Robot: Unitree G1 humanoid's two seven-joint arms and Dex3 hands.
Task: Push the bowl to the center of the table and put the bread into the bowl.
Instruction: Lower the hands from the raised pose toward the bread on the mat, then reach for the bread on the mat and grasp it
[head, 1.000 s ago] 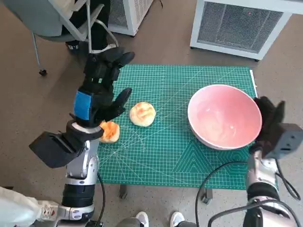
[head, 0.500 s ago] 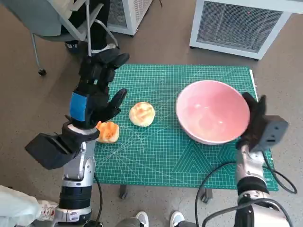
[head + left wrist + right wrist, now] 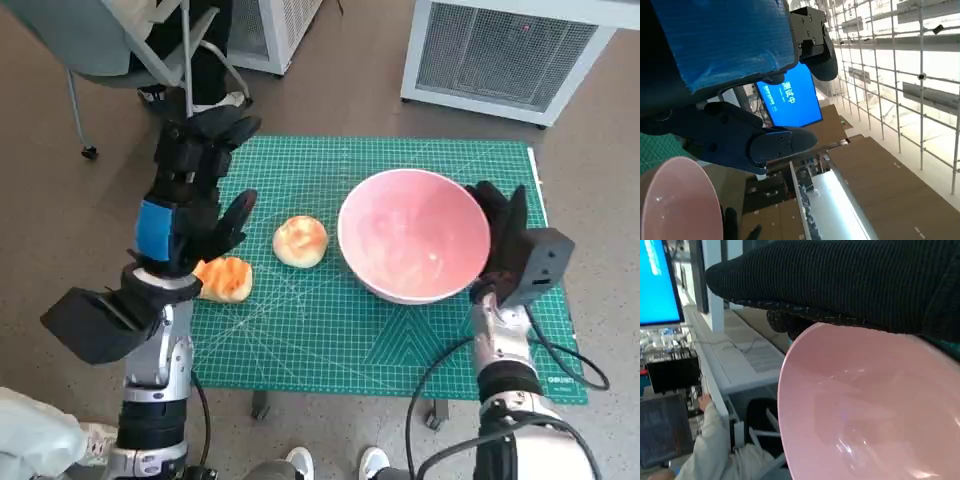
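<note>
Left hand (image 3: 190, 205) raised, fingers spread; right hand (image 3: 505, 240) upright, flat.

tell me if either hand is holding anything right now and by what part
Nothing is gripped. The right hand presses flat against the outer side of the pink bowl, pushing rather than holding it. The left hand hovers open, holding nothing.

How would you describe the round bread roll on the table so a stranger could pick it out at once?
On the green gridded cutting mat, look just beside the large pink bowl, on the side towards the robot's left hand. The round pale golden bread roll lies there; its neighbour, an orange bread piece, is darker and nearer the mat's edge.
</note>
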